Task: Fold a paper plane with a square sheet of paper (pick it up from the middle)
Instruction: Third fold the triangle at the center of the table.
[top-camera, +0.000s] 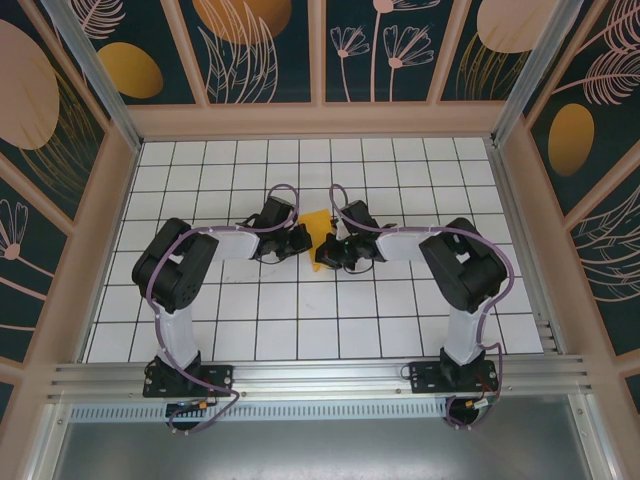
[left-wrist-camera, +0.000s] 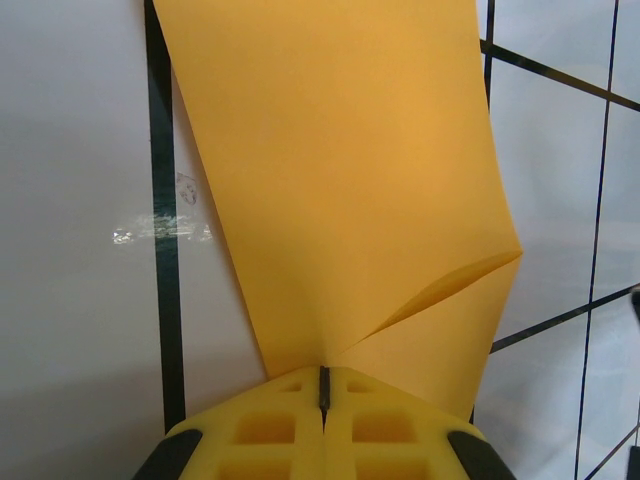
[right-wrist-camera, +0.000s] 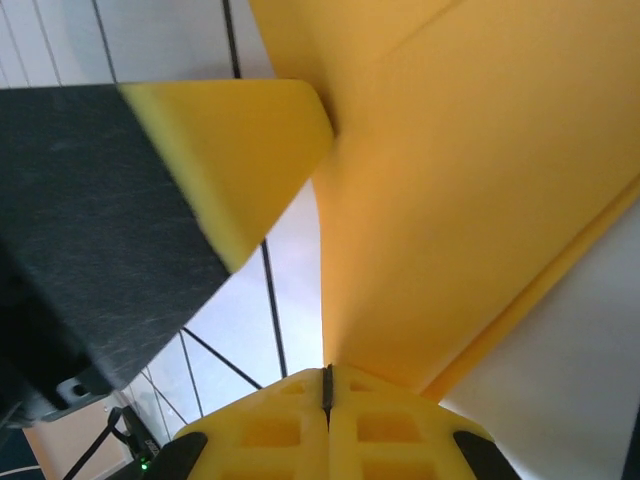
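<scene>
I have both arms reaching in toward the middle of the surface (top-camera: 250, 320), and the sheet of paper (top-camera: 318, 230) sits between them, orange-yellow and already partly folded. From above it looks like a small angular shape, not a full square.

On the left wrist camera, the left gripper (left-wrist-camera: 323, 385) has its two yellow fingers pressed together on the near edge of the sheet of paper (left-wrist-camera: 340, 170). No gap shows between them, so I read it as clamped on the paper. A flap runs from the pinch point out to the right, ending in a sharp corner. My guess is that I hold it here to keep the layers from sliding apart.

On the right wrist camera, the right gripper (right-wrist-camera: 326, 378) is likewise closed on the sheet of paper (right-wrist-camera: 470, 200), with a raised fold line running from its fingers up to the right. A finger (right-wrist-camera: 245, 150) of the left gripper shows just beside the paper at the upper left, so the two grips sit close together.

Pinching from both sides should let one arm steady the paper while the other works the fold. I judge the task to be mid-fold, with no dart shape yet. I cannot tell whether the paper's far edge touches the surface.
</scene>
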